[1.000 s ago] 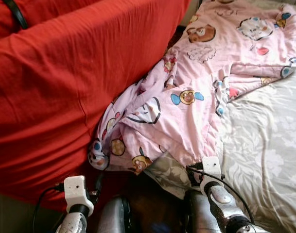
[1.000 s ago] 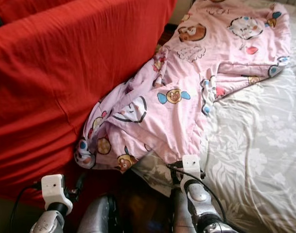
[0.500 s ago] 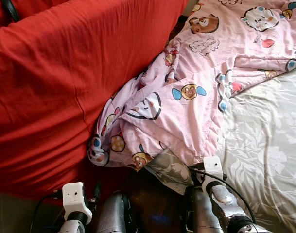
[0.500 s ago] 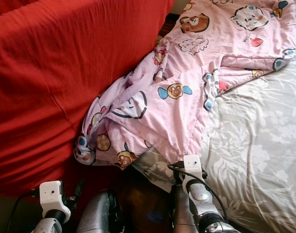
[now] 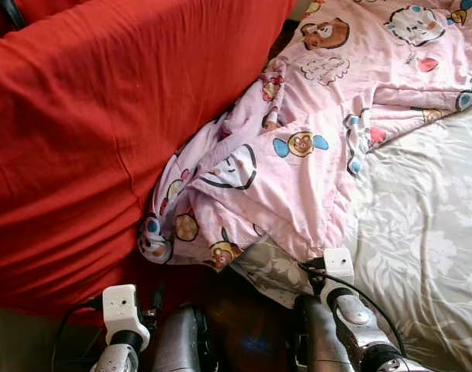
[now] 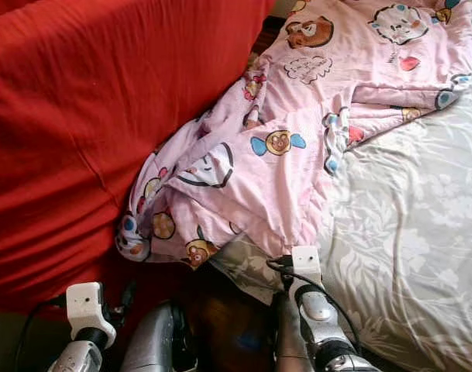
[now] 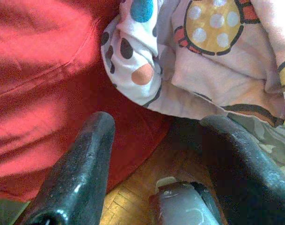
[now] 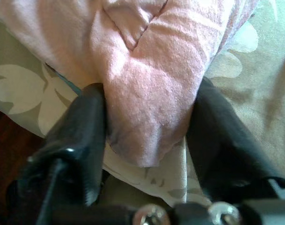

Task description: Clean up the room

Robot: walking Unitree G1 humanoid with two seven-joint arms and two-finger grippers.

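**Where each camera looks**

The two eye views sit high on the robot's head and look down at the bed, the pink blanket and the red cover. Both share almost the same scene. The left wrist view is low and very near, looking past the left tool at the blanket's spotted edge. The right wrist view is nearer still, facing a pink fold between the right tool fingers.

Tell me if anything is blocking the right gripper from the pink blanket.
Nothing visible does. The right gripper already straddles a fold of the pink blanket at the bed's edge, its fingers open with pink cloth between them.
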